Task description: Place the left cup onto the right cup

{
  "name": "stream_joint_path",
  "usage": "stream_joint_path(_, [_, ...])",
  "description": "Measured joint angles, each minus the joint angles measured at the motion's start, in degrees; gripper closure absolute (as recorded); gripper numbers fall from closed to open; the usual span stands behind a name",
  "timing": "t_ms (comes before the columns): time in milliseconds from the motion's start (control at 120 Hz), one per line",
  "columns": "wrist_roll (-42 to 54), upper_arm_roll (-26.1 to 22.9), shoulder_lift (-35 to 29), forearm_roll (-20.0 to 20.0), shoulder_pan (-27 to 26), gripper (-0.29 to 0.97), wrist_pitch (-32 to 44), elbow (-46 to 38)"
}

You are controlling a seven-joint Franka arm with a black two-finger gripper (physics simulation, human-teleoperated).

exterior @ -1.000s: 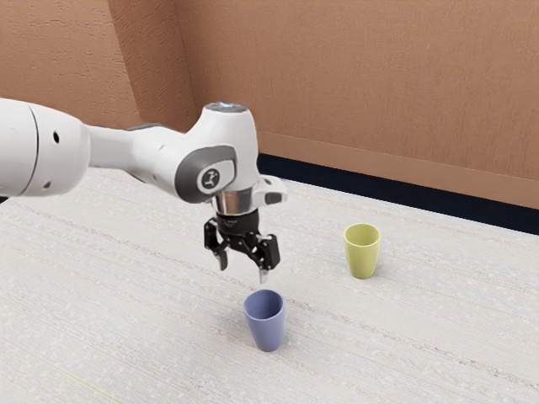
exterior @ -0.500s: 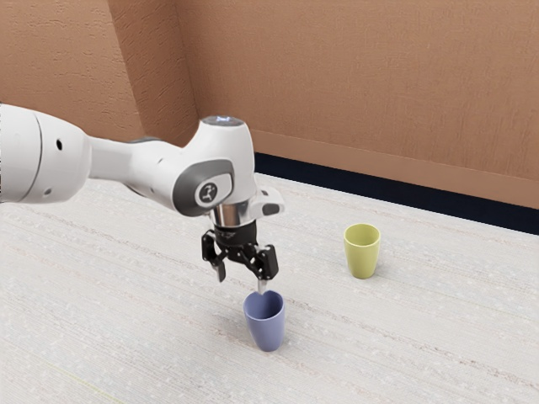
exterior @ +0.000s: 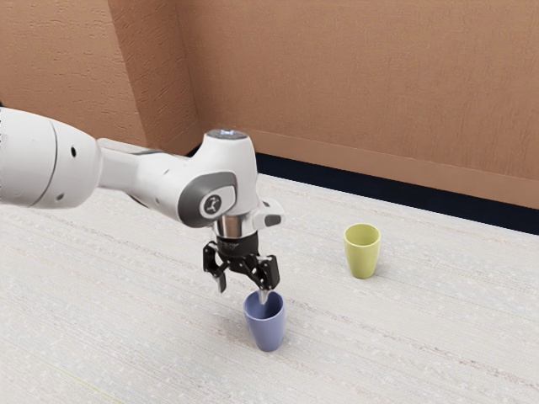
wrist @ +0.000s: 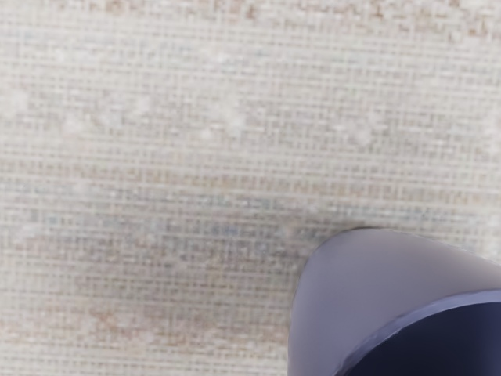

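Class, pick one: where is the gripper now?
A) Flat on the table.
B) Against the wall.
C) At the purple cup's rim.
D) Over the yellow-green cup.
C: the open gripper hangs at the rim of the purple cup, with the yellow-green cup standing apart toward the exterior view's right.

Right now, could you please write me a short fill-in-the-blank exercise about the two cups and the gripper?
1. The gripper hangs just above the purple cup with its fingers ___.
2. In the exterior view, the yellow-green cup stands on the table to the ___ of the purple cup.
3. Both cups stand ___, mouths up.
Missing words: open; right; upright.
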Motion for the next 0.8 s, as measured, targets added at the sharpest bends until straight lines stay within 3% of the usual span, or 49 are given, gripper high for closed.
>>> stream_joint_path(342, [-0.6, 0.0, 0.9, -0.3, -0.1, 0.02, 0.6, 0.1])
stream_joint_path(800, [-1.1, -0.2, 1.4, -0.4, -0.1, 0.24, 1.1, 0.2])
